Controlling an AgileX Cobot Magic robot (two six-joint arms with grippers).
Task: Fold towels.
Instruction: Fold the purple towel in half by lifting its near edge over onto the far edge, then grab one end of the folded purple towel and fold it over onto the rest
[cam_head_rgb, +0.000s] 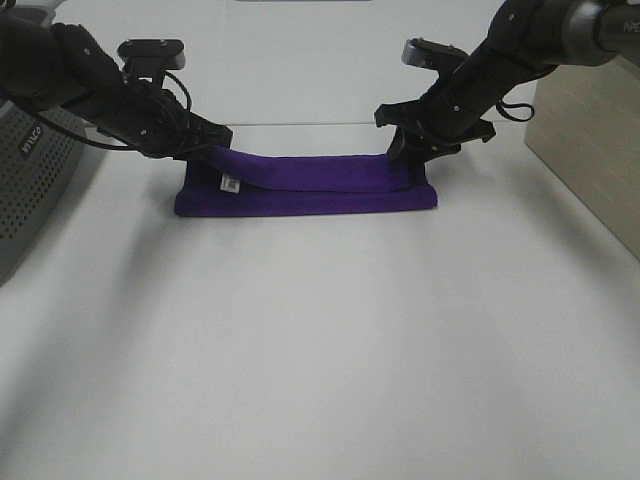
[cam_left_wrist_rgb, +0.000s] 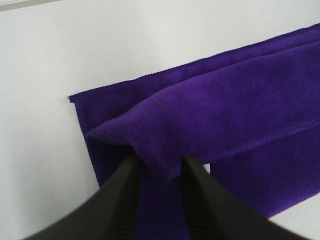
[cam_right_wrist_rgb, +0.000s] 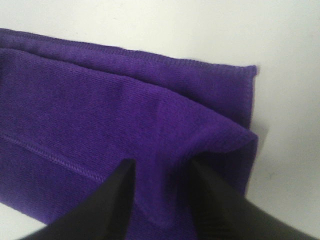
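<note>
The purple towel (cam_head_rgb: 310, 187) lies folded into a long strip on the white table, its small white label (cam_head_rgb: 229, 184) near the left end. My left gripper (cam_head_rgb: 207, 153) is shut on the towel's upper layer at the left end and holds it raised; the left wrist view shows the cloth (cam_left_wrist_rgb: 210, 115) pinched between the black fingers (cam_left_wrist_rgb: 122, 200). My right gripper (cam_head_rgb: 407, 155) is shut on the upper layer at the right end; the right wrist view shows the cloth (cam_right_wrist_rgb: 125, 115) pinched between its fingers (cam_right_wrist_rgb: 107, 200). The lifted layer sags between both grippers.
A grey perforated basket (cam_head_rgb: 30, 190) stands at the left edge. A beige box (cam_head_rgb: 595, 150) stands at the right edge. White table (cam_head_rgb: 320, 350) stretches in front of the towel.
</note>
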